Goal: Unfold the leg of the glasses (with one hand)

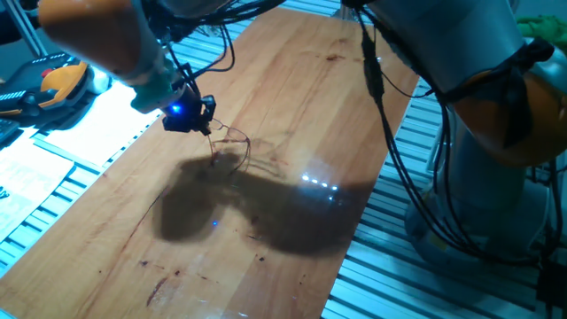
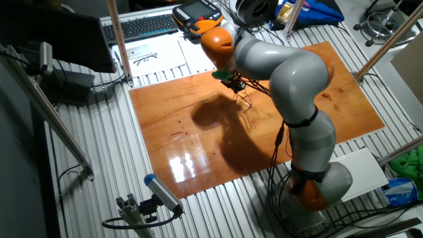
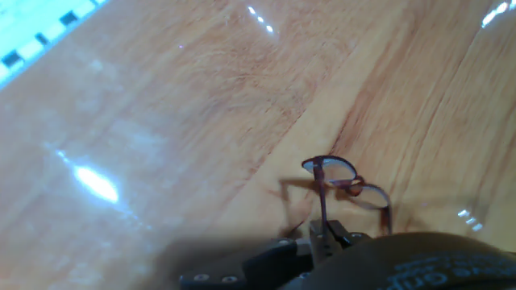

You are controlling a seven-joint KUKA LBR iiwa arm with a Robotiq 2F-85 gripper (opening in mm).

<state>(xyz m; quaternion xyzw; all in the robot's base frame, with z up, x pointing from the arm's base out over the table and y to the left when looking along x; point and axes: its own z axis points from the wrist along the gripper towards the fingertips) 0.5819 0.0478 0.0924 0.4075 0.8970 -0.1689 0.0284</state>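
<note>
End effector (image 3: 326, 235), clenched on one thin leg of the wire-frame glasses (image 3: 347, 184), which are held lifted just above the wooden tabletop (image 1: 292, 106); risk noted: leg bent or slipped free if the hinge is forced sideways.

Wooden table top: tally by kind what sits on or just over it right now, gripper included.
Glasses: 1, thin reddish-brown wire frame, in contact with the gripper
Gripper: 1, black, blue light on, right at the glasses
Total: 2, over the wooden table; the fingers are closed on a leg.
</note>
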